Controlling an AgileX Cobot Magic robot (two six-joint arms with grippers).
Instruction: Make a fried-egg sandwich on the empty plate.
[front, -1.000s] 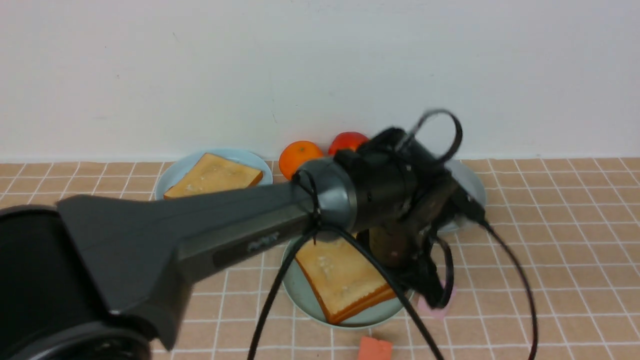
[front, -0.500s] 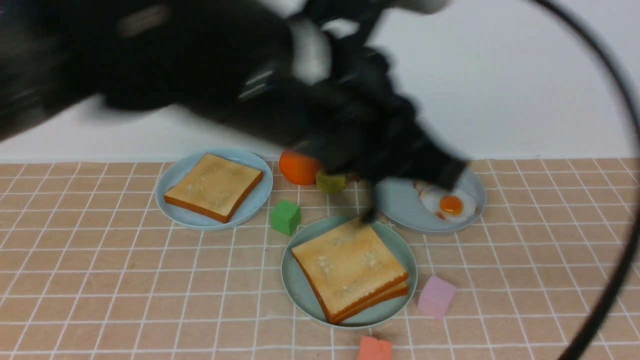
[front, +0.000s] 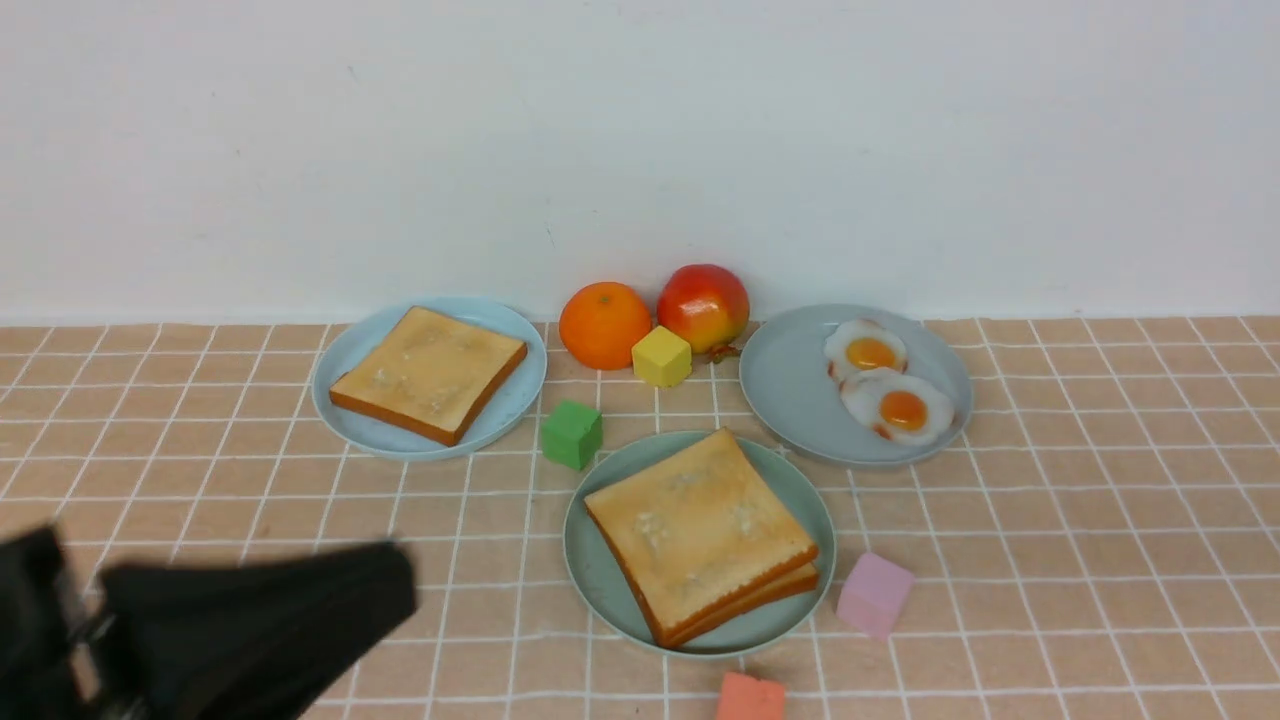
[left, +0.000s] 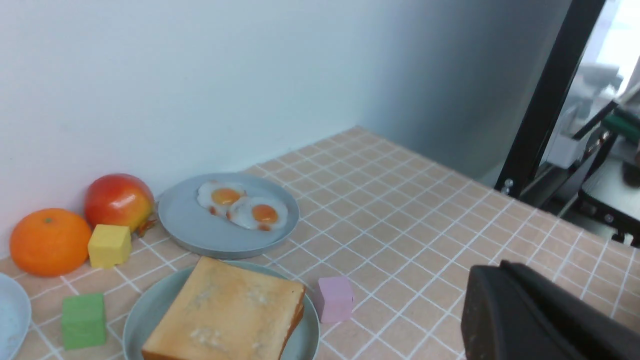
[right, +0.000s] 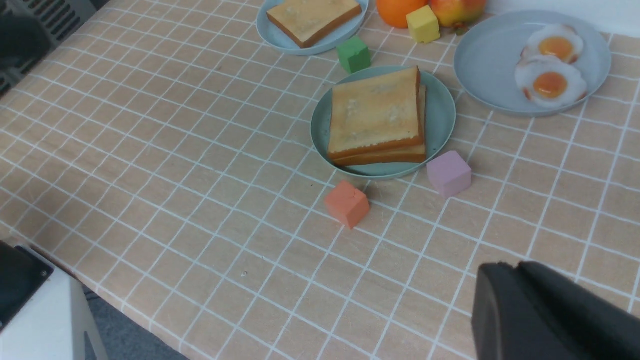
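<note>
Ahead of our left gripper (left: 530, 320), pressed together, empty: sandwich (front: 700, 533) on plate (front: 600, 585); right gripper nearly shut.

I count three round plates: one mint-teal plate (front: 600, 575), two paler grey-blue plates (front: 352, 350). Three golden square toast slices (front: 430, 372), two glossy fried eggs (front: 868, 351). Four small coloured cubes (front: 572, 434) around the mint-teal plate, plus an orange (front: 604, 325) and a red apple (front: 703, 306) behind it.
</note>
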